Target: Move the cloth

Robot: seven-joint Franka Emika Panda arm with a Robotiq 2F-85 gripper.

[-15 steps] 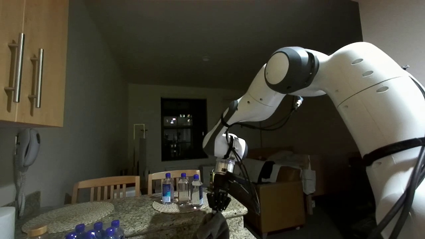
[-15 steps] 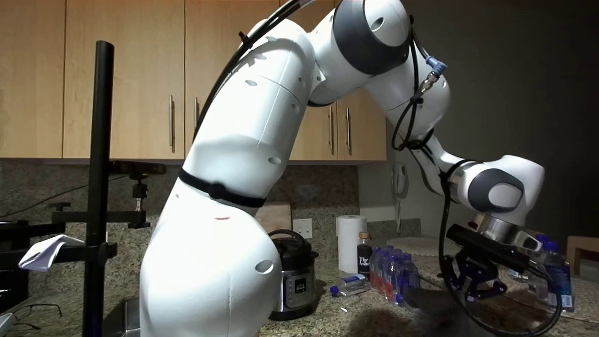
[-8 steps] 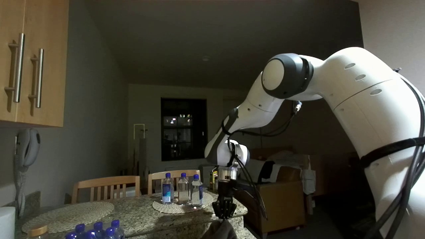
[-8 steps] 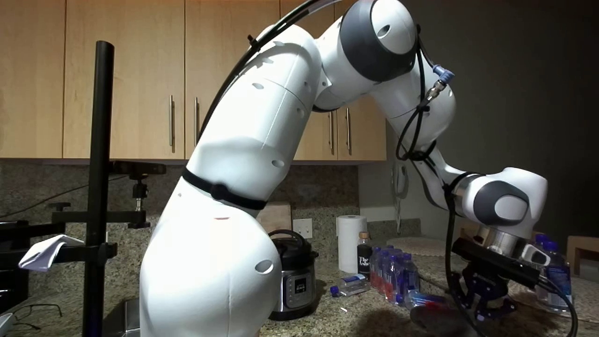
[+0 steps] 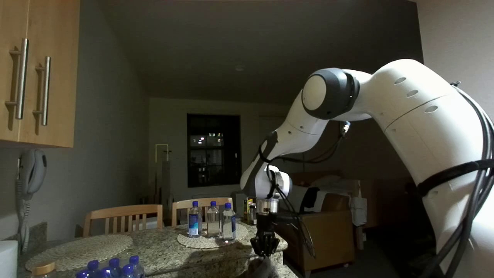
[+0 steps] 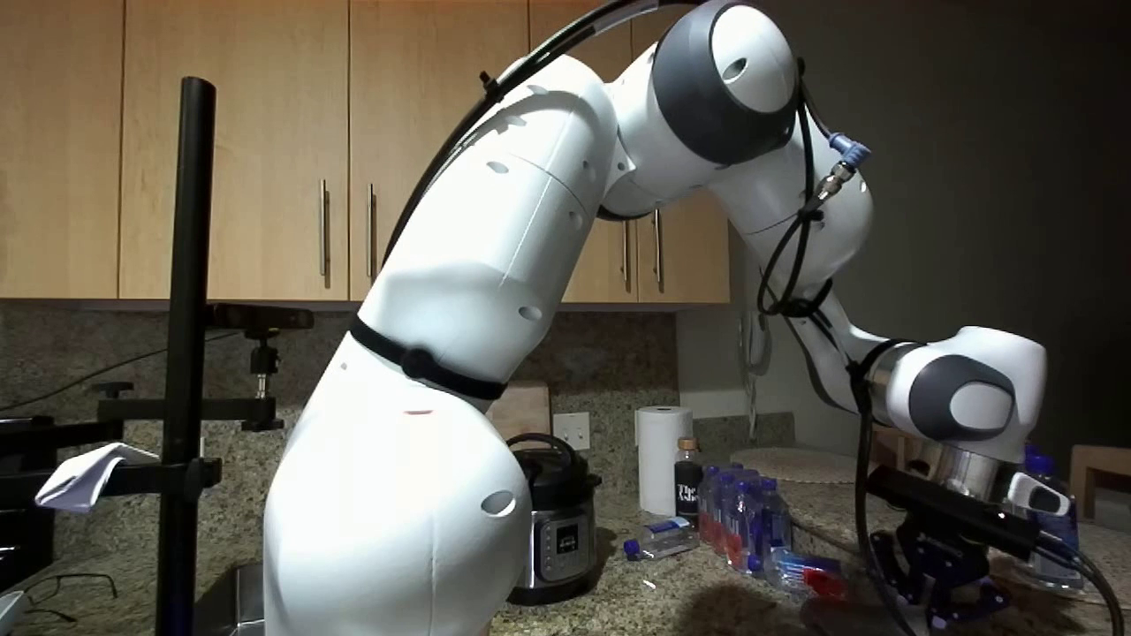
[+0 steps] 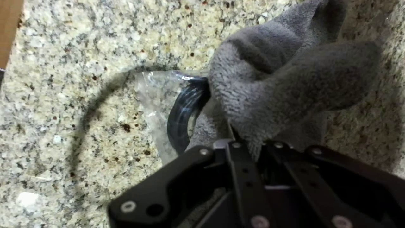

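Cloth (image 7: 284, 85) | pinched in tool (image 7: 253, 148) | over speckled counter (image 7: 79, 41) | dim room (image 5: 112, 112)

White arm (image 6: 495, 234), grey collars (image 6: 691, 99), black straps (image 6: 455, 382) and cables (image 5: 472, 210); tool (image 7: 257, 146) black, perhaps bluish where dim; screws (image 7: 128, 206) silvery.

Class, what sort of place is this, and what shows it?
Probably a home kitchen: pale wooden wall cupboards, a round black-and-silver electric cooker and a white paper towel roll.

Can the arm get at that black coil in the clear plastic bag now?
Probably not yet: the claw is closed on the gray cloth, which hides part of the black coil from the wrist view.
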